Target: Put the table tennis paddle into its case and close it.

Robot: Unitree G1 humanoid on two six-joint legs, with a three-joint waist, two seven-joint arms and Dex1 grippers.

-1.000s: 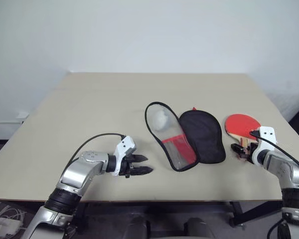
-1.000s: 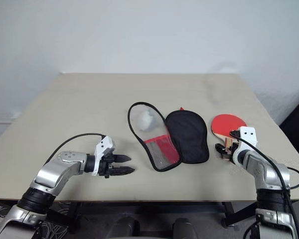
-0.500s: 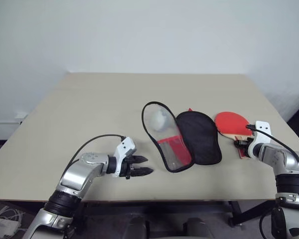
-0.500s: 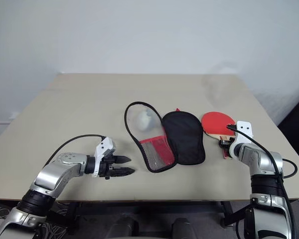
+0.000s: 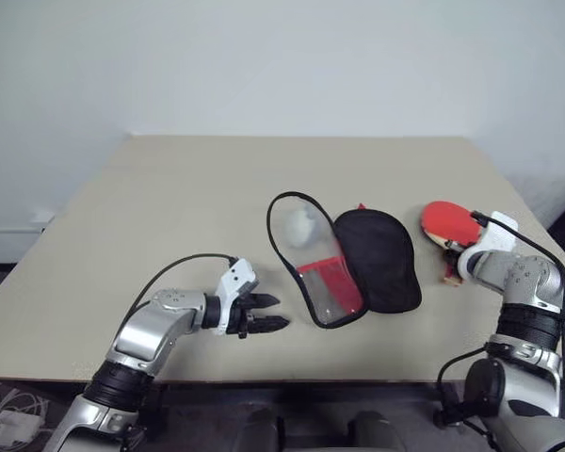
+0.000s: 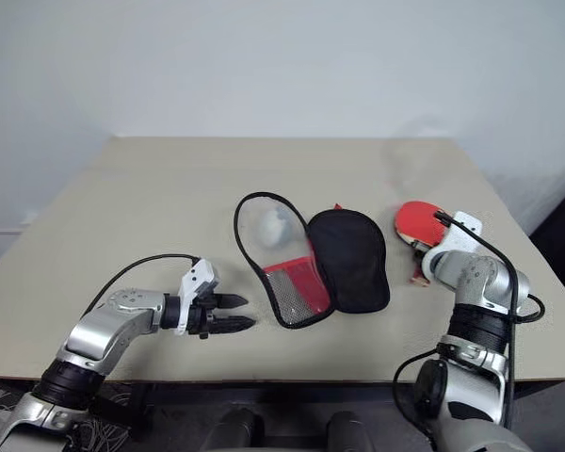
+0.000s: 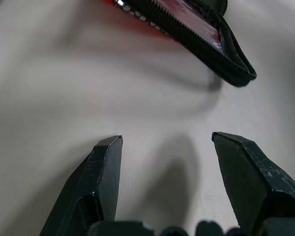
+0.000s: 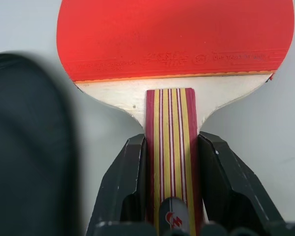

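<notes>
White wall behind, beige bench (image 5: 169, 217); my right hand (image 8: 169, 169) clamps the red-faced wooden paddle's (image 8: 174, 44) striped handle at three o'clock of the open black pouch (image 5: 348, 259); left hand (image 7: 167, 169) spread empty. Thin grip—paddle may twist loose.

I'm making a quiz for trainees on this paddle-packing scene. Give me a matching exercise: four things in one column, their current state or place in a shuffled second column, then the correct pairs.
Things:
1. paddle
2. case
3. left tool
4. right tool

States:
A. lying unzipped and spread open mid-table
B. open, holding nothing, just above the table
C. gripped by its striped handle
D. shut on a handle

Pairs: 1-C, 2-A, 3-B, 4-D
</notes>
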